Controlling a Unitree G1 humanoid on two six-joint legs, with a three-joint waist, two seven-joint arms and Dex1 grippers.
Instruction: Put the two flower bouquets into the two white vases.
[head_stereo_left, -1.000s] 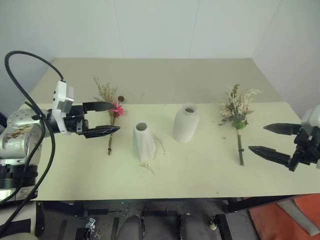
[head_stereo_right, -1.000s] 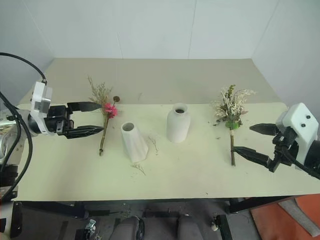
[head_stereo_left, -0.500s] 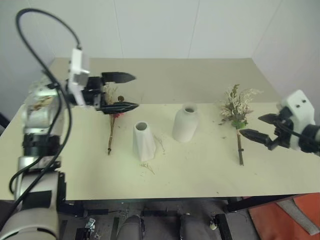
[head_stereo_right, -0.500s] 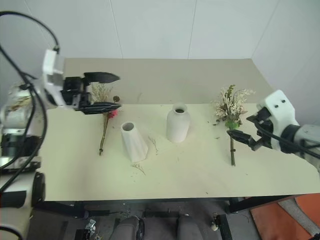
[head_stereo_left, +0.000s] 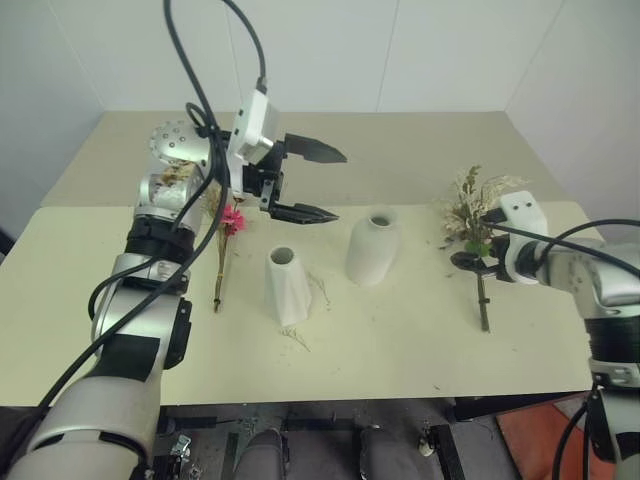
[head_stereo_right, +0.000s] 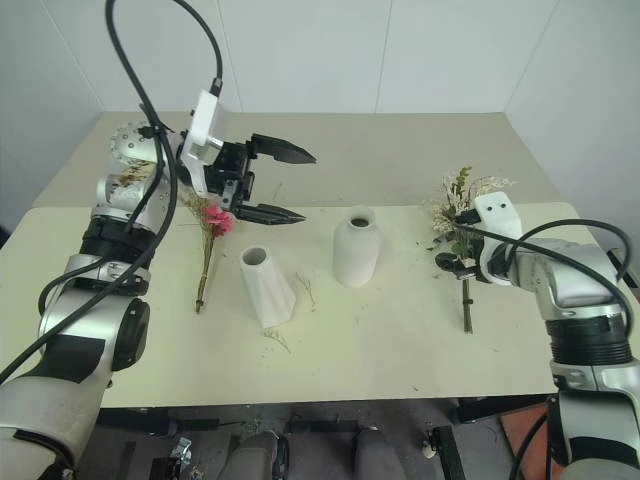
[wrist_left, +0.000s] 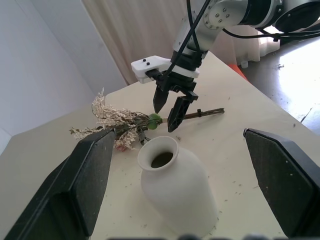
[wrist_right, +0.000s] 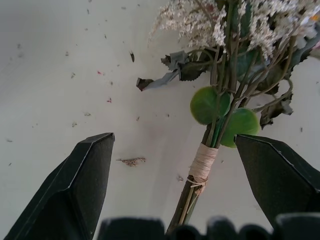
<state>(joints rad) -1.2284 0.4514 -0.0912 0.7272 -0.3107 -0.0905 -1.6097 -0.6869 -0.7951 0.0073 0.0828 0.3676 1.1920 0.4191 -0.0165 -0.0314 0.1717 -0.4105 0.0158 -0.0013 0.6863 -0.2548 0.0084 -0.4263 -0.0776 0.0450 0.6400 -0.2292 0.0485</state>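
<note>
Left eye view, left gripper (head_stereo_left: 318, 183): open, empty, above table (head_stereo_left: 400, 340).
Right gripper (wrist_left: 171, 111): open, over cream-white bouquet (head_stereo_left: 475, 225).
Daisy bouquet (head_stereo_left: 226, 235): lying beside cone vase (head_stereo_left: 287, 287).
Round vase (head_stereo_left: 372, 248): upright, empty.

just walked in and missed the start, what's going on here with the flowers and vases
A two-armed robot is setting up to put two bouquets into two white vases. Both bouquets lie flat on the table and both vases are empty. The right tool is open, down at the tied stem of the cream-white bouquet, not gripping it yet. The left tool is open in the air above the table, pointing toward the rounder vase, with the magenta daisy bouquet and slim vase below it.
</note>
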